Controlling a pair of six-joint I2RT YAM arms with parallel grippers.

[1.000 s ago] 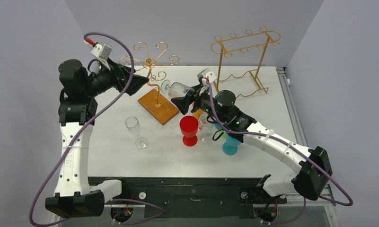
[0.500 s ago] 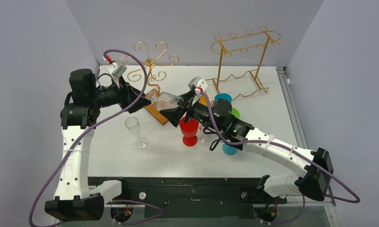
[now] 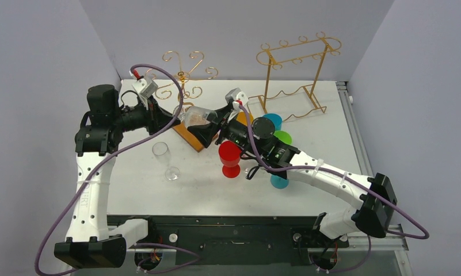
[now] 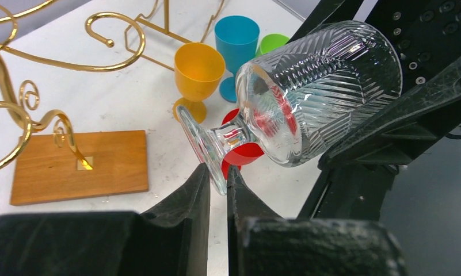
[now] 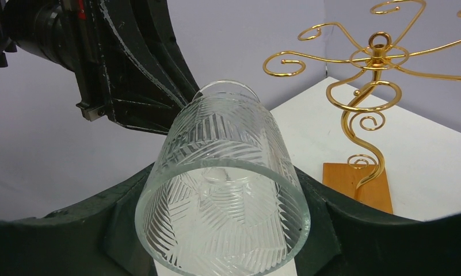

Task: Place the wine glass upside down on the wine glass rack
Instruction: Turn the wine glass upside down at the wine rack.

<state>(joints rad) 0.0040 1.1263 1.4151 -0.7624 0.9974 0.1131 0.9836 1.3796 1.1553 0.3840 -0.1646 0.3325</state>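
While the wine glass (image 5: 225,172) was held on its side above the bench (image 3: 130,184), its cut bowl was clamped between the fingers of the right pincer (image 3: 204,122). The mouth was turned toward that wrist and the foot toward the left arm. The long axis was thus laid nearly level, running from right to left. At the foot, the left pincer (image 4: 218,192) was seen all but pressed together, with the thin rim of the foot taken edge-on between its fingers and pinched, as far as could be judged. Beyond the glass, the wine glass rack (image 5: 357,187) was stood on its wooden base, with none of its curled arms touching the glass. The left arm was judged the nearer to the rack. A handover was therefore judged to be in hand, after which the foot would need turning uppermost.
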